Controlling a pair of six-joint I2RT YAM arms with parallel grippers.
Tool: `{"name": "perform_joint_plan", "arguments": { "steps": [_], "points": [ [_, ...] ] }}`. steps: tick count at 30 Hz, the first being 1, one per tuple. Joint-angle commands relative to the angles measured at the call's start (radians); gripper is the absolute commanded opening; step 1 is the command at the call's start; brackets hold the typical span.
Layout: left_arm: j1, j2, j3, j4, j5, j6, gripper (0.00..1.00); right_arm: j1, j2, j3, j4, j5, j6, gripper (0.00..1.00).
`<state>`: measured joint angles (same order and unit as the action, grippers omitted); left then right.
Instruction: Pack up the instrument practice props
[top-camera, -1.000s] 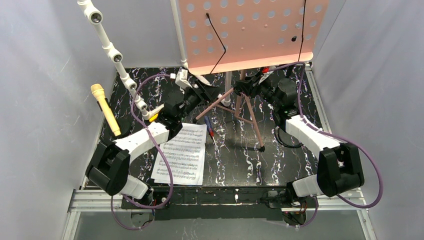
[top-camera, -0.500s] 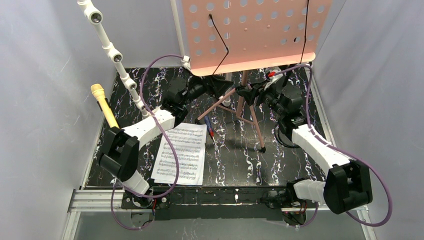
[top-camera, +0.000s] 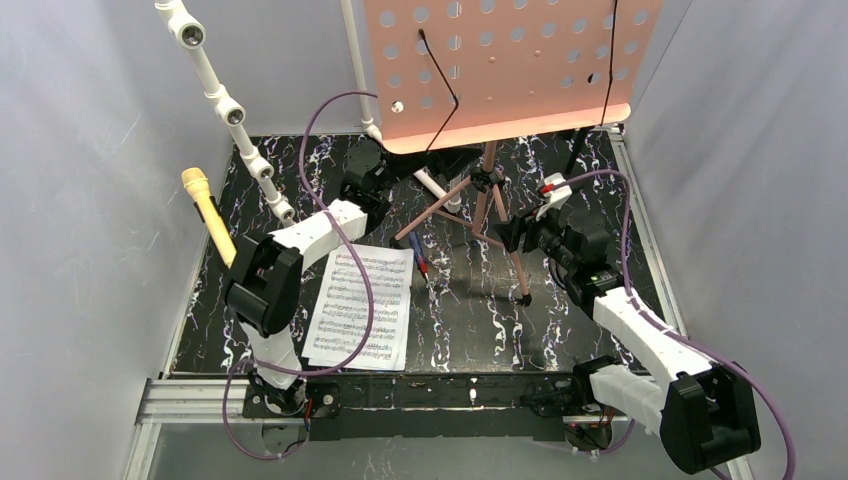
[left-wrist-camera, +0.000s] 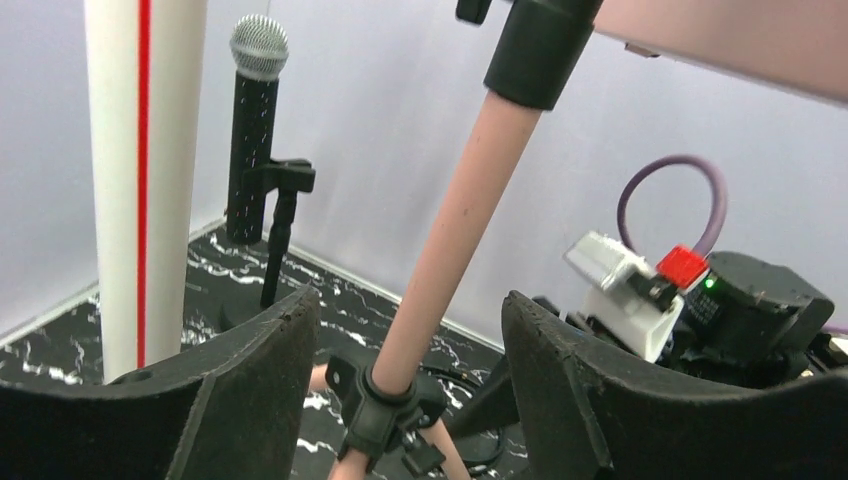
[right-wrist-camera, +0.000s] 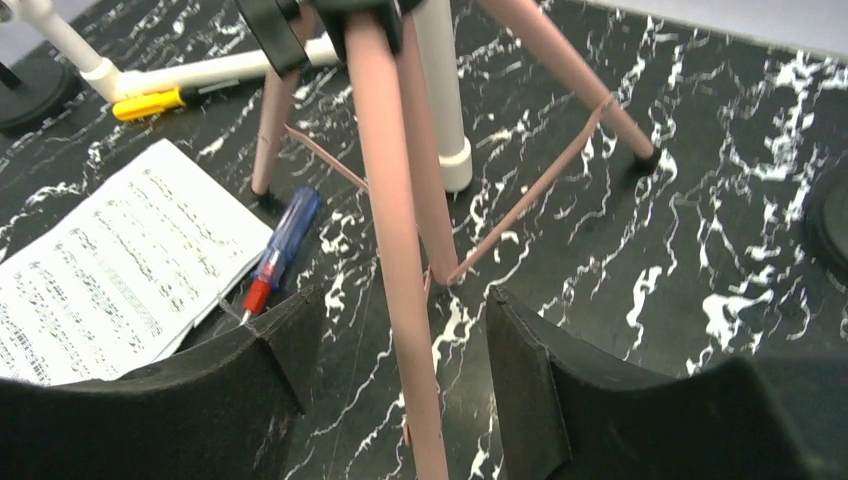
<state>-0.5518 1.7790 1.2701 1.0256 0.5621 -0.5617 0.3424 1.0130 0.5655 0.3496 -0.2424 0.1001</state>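
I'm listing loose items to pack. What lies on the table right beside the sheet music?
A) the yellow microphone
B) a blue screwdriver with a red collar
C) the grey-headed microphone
B: the blue screwdriver, red collar nearest the page, lies alongside the edge of the sheet music, close to a tripod leg.

Top of pink music board (top-camera: 500, 70) past the upper edge, left end effector (left-wrist-camera: 405, 315) hidden beneath it

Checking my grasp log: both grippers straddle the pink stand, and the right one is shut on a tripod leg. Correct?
Not shut: the right wrist view shows the right gripper open, gaps either side of the tripod leg. Both do straddle the stand.
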Motion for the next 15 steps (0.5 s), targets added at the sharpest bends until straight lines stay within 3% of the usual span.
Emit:
{"name": "perform_joint_plan", "arguments": {
  "steps": [1, 15],
  "points": [
    [0.004, 0.039, 0.084, 0.097, 0.046, -0.025, 0.64, -0.003, -0.020, -0.036, 0.039, 0.027, 0.014, 0.67],
    [-0.022, 0.171, 0.259, 0.124, 0.086, -0.019, 0.60, -0.001, 0.083, -0.080, 0.156, 0.001, 0.024, 0.57]
  ]
}}
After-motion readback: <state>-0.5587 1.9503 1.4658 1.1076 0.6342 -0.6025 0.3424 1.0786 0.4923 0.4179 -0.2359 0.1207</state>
